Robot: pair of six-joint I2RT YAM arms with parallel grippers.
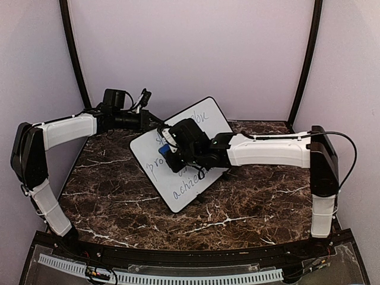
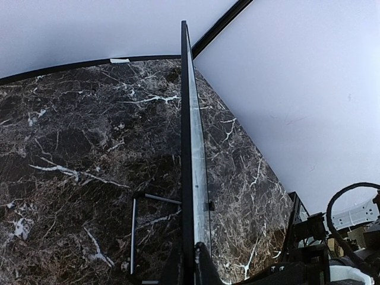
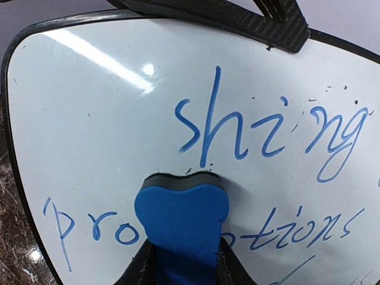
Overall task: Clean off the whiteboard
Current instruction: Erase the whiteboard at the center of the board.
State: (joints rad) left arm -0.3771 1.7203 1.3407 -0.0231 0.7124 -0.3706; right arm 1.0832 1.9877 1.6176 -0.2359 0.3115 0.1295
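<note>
Judging from the handwriting, the erasing is hardly begun. The whiteboard [image 1: 205, 119] is held tilted above the middle of the dark, white-veined marble table [image 1: 249, 202]. Its far left edge is clamped by the left gripper [image 2: 193, 267], which is shut on it. Whether its low corner is rested on the table cannot be told.

A blue eraser [image 3: 181, 219] is gripped by the right gripper [image 3: 181, 270], whose jaws are closed on its sides. Its grey felt face is pressed on the board just below the word "shing". Blue writing is seen across most of the surface: "shing", a word like "pro…tions", and more lower down. Only the area to the left of "shing" is bare, so perhaps a small part is already wiped; almost everything is left to be done.

The board is glossy and white, with rounded corners and a thin black frame, and lamp light is reflected in it. The eraser is of soft foam, notched at the top.
</note>
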